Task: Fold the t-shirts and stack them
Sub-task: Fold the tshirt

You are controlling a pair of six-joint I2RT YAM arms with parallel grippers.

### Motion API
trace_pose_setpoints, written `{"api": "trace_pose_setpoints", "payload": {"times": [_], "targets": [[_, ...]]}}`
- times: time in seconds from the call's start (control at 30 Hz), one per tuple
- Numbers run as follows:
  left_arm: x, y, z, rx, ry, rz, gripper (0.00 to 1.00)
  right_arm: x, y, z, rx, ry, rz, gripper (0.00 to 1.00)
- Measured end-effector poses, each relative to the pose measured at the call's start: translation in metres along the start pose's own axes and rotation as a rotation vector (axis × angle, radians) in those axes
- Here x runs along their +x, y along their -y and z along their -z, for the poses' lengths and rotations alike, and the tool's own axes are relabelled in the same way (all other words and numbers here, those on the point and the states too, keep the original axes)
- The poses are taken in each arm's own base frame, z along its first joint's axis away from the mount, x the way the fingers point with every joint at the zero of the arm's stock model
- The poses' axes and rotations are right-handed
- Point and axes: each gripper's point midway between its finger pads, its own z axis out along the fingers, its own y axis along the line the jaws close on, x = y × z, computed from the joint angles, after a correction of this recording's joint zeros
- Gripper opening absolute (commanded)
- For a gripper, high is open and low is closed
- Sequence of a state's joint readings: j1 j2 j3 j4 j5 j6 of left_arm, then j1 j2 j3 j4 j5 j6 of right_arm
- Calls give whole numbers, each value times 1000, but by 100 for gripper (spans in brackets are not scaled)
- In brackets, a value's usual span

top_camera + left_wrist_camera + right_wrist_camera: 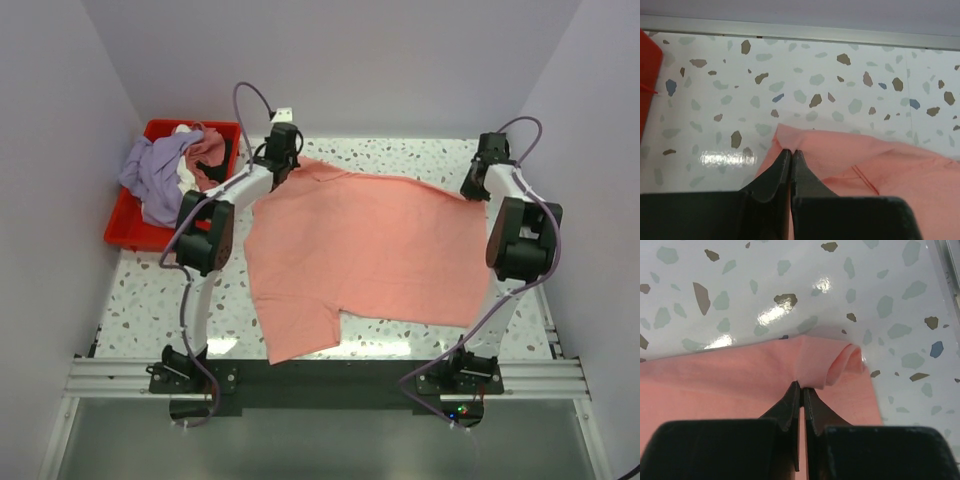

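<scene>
A salmon-pink t-shirt [365,250] lies spread across the speckled table. My left gripper [284,158] is shut on its far left corner; the left wrist view shows the jaws [791,151] pinching the pink cloth [880,165]. My right gripper [478,178] is shut on its far right corner; the right wrist view shows the jaws [801,386] pinching a rolled fold of the pink cloth [715,380]. A lavender tee [155,175], a white tee [185,130] and a dusty rose tee [210,150] lie heaped in the red bin [130,235].
The red plastic bin stands at the table's far left corner, its edge also in the left wrist view [647,80]. White walls close in the back and both sides. A metal rail [320,375] runs along the near edge by the arm bases.
</scene>
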State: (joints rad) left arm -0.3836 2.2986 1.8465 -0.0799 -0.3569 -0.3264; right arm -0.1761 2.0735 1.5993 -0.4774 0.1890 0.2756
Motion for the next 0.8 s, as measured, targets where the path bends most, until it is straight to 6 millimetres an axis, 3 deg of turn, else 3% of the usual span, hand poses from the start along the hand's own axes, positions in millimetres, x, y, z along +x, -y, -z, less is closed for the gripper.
{"api": "trace_pose_setpoints", "payload": {"times": [0.17,0.4,0.57,0.8], "targets": [[8,-14,45,18,-17,46,0,-9,4,31,-13,42,-1,0],[-7,-25,105,56,27,156,0,-23,8,68,-24,98,-3,0],[-6,-30,133,57,17,226,0,-15,13,72,-8,67,10,0],[29,-43,178,26,-55,290,0,-2,22,74,31,15,29,0]]}}
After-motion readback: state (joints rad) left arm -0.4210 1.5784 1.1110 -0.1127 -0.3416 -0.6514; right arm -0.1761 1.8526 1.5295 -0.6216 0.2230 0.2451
